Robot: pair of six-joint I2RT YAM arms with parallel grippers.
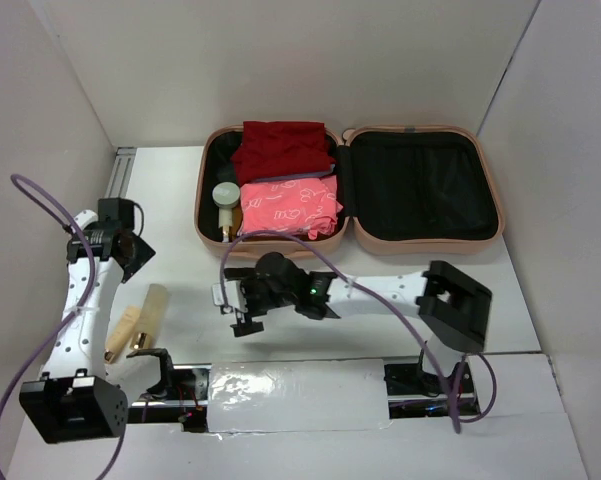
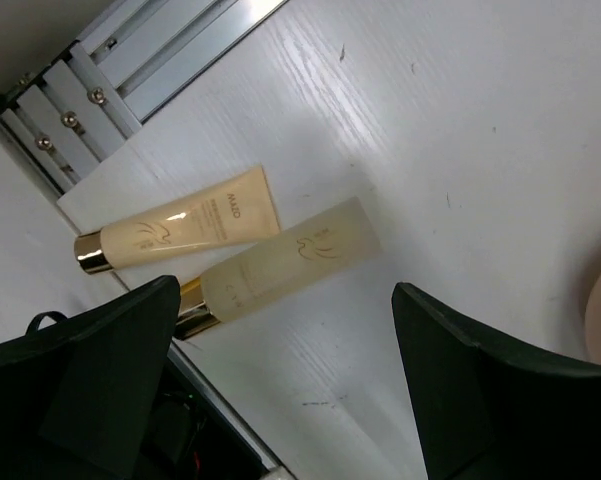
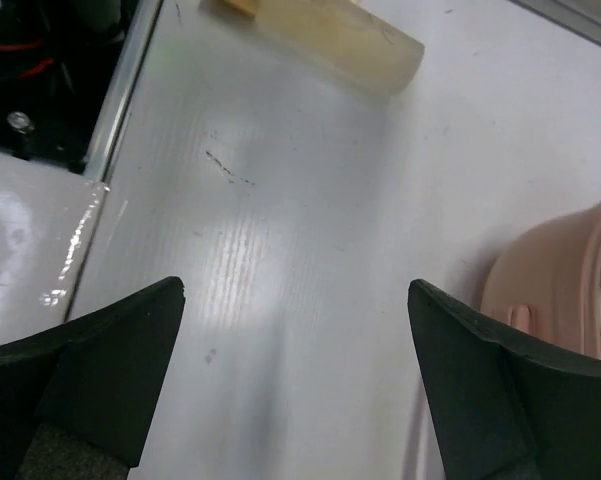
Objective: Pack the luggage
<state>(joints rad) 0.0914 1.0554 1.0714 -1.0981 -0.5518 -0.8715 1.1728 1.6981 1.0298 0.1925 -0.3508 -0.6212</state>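
Observation:
The luggage (image 1: 420,241) lies open at the back of the table, a peach-pink shell with black lining. Its left half holds a red cloth (image 1: 280,148), a pink patterned cloth (image 1: 288,208) and a white-capped bottle (image 1: 226,200); its right half holds nothing. Two pale tubes with gold caps lie on the table at the left: a cream tube (image 2: 180,228) and a frosted tube (image 2: 280,265). My left gripper (image 2: 287,292) hangs open above them, touching neither. My right gripper (image 3: 296,290) hovers open over bare table in front of the luggage (image 3: 550,270), with the frosted tube (image 3: 335,35) beyond it.
An aluminium rail (image 1: 120,175) runs along the left wall. A glossy taped panel (image 1: 295,395) and a black channel with wiring (image 1: 180,385) line the near edge between the arm bases. White walls close in on three sides.

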